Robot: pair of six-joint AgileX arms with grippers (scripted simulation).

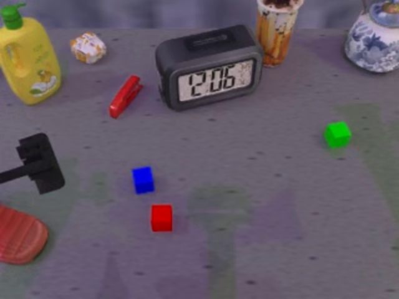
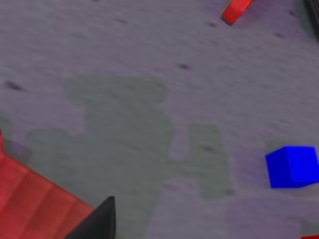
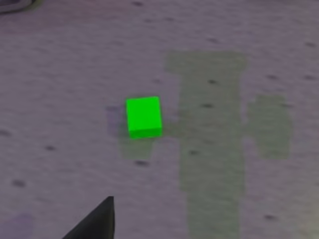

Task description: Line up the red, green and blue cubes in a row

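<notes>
The blue cube (image 1: 143, 179) and the red cube (image 1: 161, 217) sit close together left of the table's middle, the red one nearer the front. The green cube (image 1: 337, 134) stands alone at the right. My left gripper (image 1: 40, 163) hovers at the left edge, well left of the blue cube (image 2: 293, 166), open and empty; one dark fingertip (image 2: 103, 221) shows. My right gripper (image 3: 142, 231) is out of the top view. It hangs above the table near the green cube (image 3: 143, 116), open, with one fingertip (image 3: 103, 219) showing.
A black digital clock (image 1: 209, 67) stands at the back centre, with a red stapler (image 1: 125, 96) left of it. A yellow bottle (image 1: 28, 59), a small wrapped lump (image 1: 88, 48), a cup (image 1: 278, 31) and a teapot (image 1: 374, 37) line the back. A red ribbed object (image 1: 19, 235) lies front left.
</notes>
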